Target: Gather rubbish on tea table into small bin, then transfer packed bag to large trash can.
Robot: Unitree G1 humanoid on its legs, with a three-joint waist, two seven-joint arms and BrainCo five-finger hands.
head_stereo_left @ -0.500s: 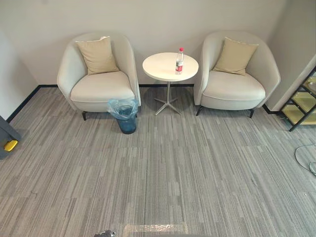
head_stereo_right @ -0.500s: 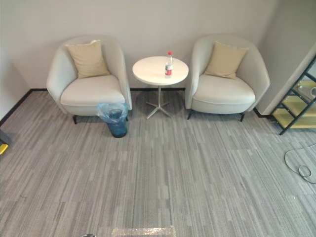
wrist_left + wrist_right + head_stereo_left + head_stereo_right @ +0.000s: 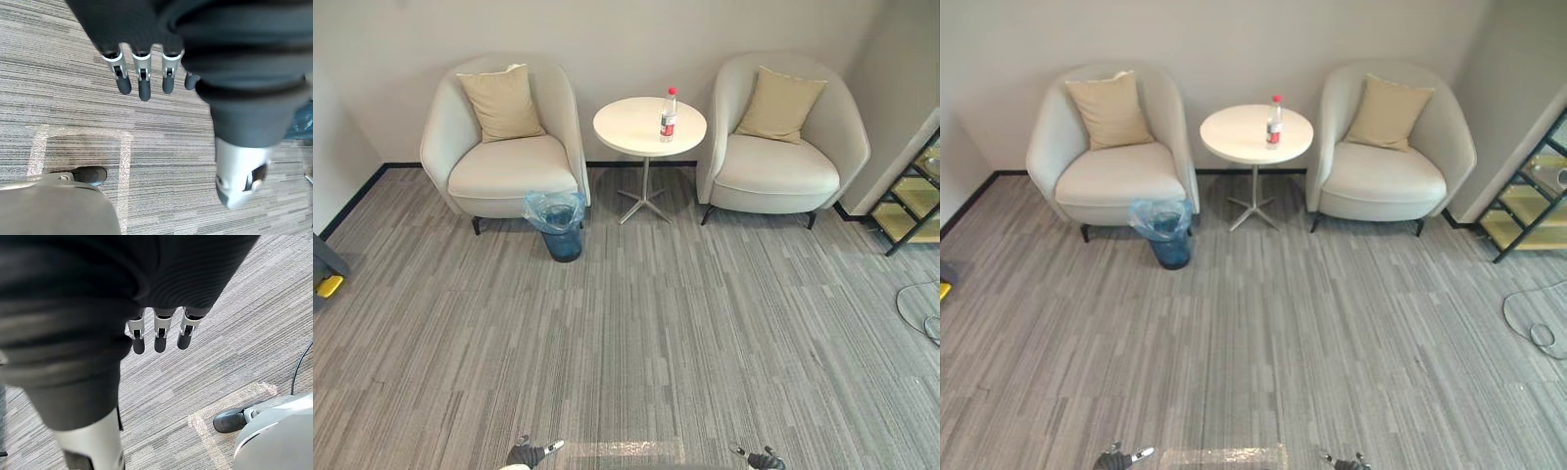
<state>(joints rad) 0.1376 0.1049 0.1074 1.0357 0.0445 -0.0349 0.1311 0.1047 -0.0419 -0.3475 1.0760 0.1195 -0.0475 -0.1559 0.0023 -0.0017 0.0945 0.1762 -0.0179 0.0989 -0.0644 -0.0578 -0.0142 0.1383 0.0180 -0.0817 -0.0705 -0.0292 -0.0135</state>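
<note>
Left hand and right hand hang released over carpet; bottle stands on tea table, far ahead of them.

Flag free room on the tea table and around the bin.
The tea table is bare left of and in front of the bottle, which stands right of centre. The carpet before the small bin and table is open. Tight: bin hugs the left armchair.
</note>
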